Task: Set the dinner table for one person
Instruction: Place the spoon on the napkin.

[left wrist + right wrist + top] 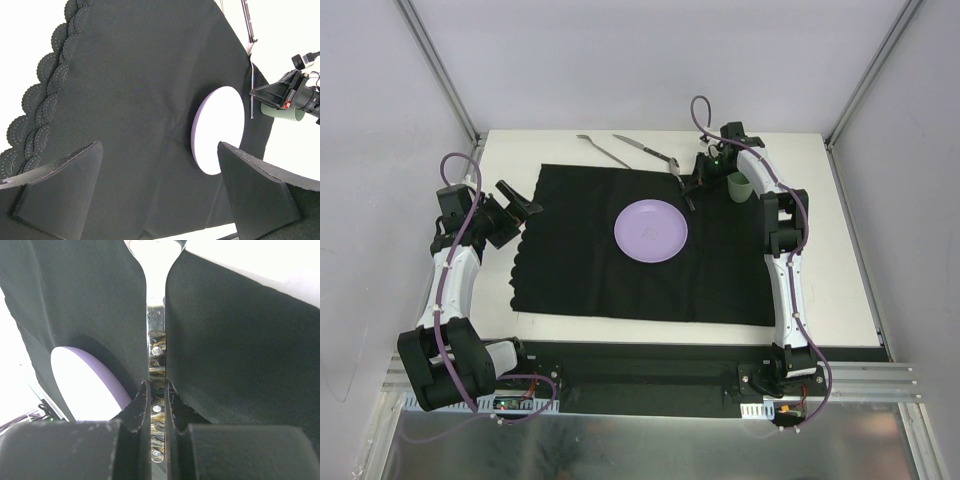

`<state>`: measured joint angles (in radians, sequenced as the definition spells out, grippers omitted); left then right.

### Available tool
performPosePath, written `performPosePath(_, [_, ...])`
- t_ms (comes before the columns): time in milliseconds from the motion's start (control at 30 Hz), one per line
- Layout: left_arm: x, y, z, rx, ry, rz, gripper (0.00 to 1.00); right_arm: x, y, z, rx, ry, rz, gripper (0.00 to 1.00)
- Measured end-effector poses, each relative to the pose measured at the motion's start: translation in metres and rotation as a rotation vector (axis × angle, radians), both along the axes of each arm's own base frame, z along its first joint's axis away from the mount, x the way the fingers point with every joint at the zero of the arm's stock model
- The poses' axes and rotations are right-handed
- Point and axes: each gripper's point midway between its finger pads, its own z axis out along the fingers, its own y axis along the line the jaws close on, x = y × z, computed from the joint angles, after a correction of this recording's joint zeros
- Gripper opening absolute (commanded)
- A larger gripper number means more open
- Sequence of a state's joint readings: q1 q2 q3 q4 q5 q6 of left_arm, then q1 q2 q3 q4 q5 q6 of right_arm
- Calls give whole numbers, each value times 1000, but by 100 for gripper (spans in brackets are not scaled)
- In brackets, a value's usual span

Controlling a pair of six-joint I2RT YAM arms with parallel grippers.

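One plate (651,231) lies placed left of the right gripper (157,387), which pinches a utensil (156,340); left gripper (160,145) gapes empty; cup (740,186) and cutlery (642,149) seem unplaced.

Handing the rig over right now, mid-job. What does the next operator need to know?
Left end effector: open, empty, over the left part of the black mat.
Right end effector: shut on the riveted handle of a utensil, near the mat's far right corner. I cannot tell if the utensil is lifted.
Things: purple plate at mid-mat; green cup by the mat's far right corner; two more utensils on the dinner table beyond the mat's far edge.
Done: mat and plate laid.
Left: probably set all three utensils beside the plate, and the cup near it.
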<state>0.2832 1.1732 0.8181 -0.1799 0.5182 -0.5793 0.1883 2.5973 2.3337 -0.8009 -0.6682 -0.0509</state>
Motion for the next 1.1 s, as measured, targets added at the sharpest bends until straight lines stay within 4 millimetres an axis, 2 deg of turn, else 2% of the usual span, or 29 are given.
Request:
performPosePath(400, [0,0,0,-1,0,-2,99,-3,2,-4,-18,-25,35,1])
performPosePath(600, [0,0,0,-2,-1,-3,99,-5,-1,-8,-85,-91,59,1])
performPosePath(833, [0,-1,0,-3,-1,-4,99,-10,-4,6,-234,-191,86,1])
performPosePath(1100, [2,0,1,-2,-7,-3,99,-9,5,21,-369,-312,116,1])
